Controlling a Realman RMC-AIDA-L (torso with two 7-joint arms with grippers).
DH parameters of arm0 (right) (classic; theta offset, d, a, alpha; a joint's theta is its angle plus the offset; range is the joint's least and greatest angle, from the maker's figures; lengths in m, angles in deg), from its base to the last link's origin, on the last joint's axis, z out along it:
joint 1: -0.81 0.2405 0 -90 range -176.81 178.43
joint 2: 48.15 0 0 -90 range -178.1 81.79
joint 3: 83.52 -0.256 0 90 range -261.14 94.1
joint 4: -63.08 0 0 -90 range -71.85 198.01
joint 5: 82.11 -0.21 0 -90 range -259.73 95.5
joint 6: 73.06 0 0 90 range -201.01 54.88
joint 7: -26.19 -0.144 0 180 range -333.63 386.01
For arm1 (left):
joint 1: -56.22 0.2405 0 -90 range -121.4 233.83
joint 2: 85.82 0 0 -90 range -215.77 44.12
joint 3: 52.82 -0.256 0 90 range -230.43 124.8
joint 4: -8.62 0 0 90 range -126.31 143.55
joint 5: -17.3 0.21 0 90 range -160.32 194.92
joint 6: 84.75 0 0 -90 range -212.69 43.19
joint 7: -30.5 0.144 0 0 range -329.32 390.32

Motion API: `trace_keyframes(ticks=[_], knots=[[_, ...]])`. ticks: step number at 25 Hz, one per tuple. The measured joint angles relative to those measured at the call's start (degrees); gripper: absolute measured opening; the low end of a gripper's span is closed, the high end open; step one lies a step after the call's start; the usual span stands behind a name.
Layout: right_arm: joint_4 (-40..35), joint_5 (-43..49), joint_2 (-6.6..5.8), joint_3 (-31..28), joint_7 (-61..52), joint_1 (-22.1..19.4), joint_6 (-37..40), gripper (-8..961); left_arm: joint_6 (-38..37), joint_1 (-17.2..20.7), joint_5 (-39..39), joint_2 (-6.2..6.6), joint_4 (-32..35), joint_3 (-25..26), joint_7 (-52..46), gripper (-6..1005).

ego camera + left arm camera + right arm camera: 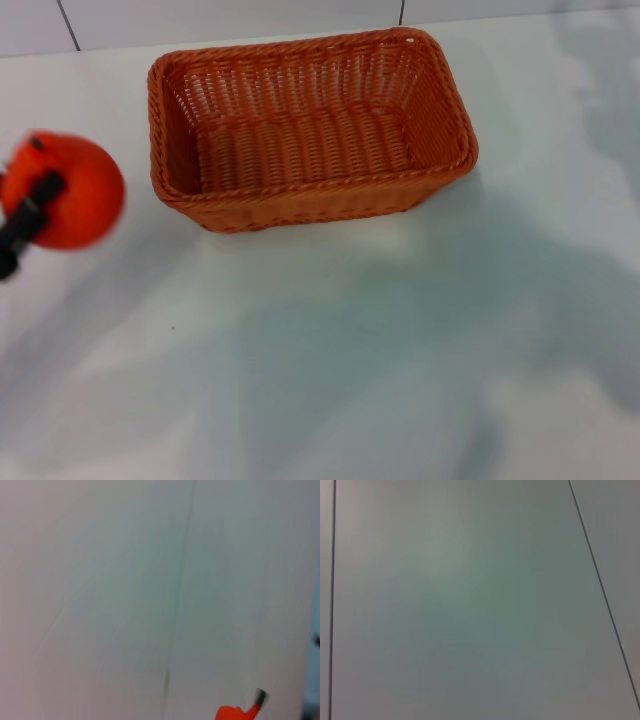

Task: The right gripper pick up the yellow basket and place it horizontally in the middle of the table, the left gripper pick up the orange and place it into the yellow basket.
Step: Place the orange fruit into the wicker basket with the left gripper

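The basket (310, 128), woven and orange-brown, lies lengthwise across the far middle of the white table (400, 340) and is empty. At the left edge of the head view my left gripper (28, 215) is shut on the orange (70, 190) and holds it above the table, left of the basket. One black finger (25, 220) crosses the fruit's front. A sliver of the orange (231, 713) shows in the left wrist view. My right gripper is out of view; its wrist view shows only a pale surface with thin seams.
A tiled wall (200, 20) runs behind the table's far edge. Soft shadows lie over the right side and front of the tabletop.
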Motion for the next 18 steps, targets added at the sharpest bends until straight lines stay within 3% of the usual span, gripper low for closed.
trace_keyframes(ticks=[4, 10, 13, 15, 18], knots=[[0.1, -0.01, 0.03, -0.01, 0.0, -0.29, -0.41, 642, -0.92, -2.72, -5.3, 0.32, -3.56, 3.44, -0.77, 379], [0.28, 0.04, 0.21, 0.22, -0.01, -0.36, -0.75, 642, 8.35, -12.25, -9.24, -0.39, -10.4, 2.78, -1.33, 333], [0.28, 0.19, 0.28, 0.44, -0.54, -0.37, -0.98, 642, 14.97, -16.83, -9.0, -1.34, -10.77, -0.72, -3.87, 284], [0.28, 0.28, 0.28, 0.49, -1.08, -0.43, -1.03, 642, 21.26, -19.87, -8.96, -1.86, -10.51, -6.47, -6.74, 321], [0.59, 0.34, 0.35, 0.51, -1.34, -0.67, -1.05, 642, 24.14, -20.77, -8.98, -2.1, -10.47, -8.99, -7.63, 377]])
